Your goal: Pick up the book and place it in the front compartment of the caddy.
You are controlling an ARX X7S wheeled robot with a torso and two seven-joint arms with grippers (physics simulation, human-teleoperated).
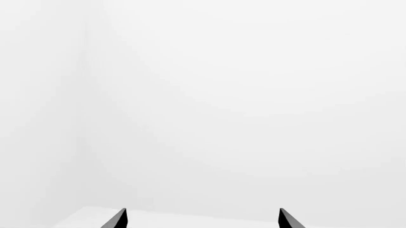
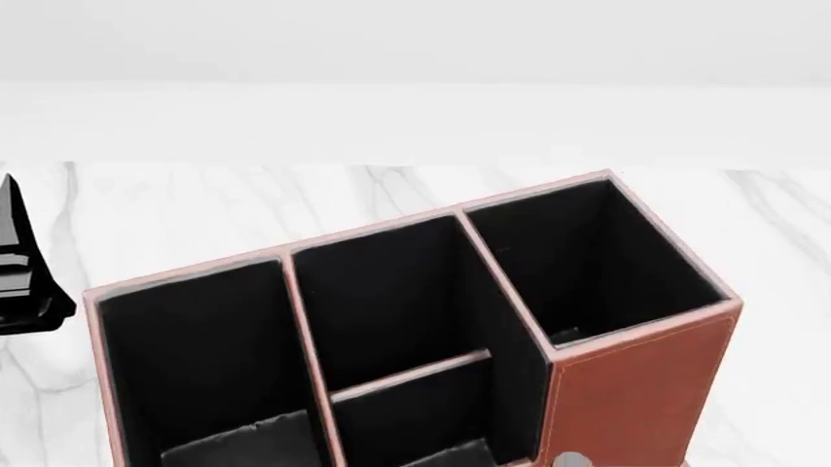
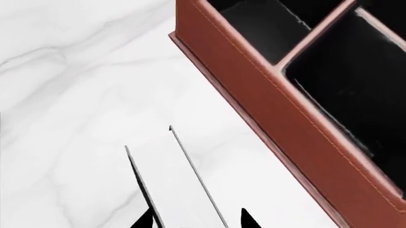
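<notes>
The left wrist view shows only the two black fingertips of the left claw (image 1: 201,219), spread wide with nothing between them, above a pale edge of the surface (image 1: 89,216) and before plain white walls. In the head view, the reddish-brown leather caddy with pale stitched rims and black lining (image 2: 636,379) fills the middle, standing on the white grey-veined marble surface; its cells show dark interiors. A black part of the left arm (image 2: 23,272) shows at the left edge, apart from the caddy. In the right wrist view, the right claw (image 3: 197,221) pinches the thin book with white page edges (image 3: 171,180) between its black fingertips, held edge-on over the marble just beside the caddy's outer leather wall (image 3: 285,118), not touching it.
</notes>
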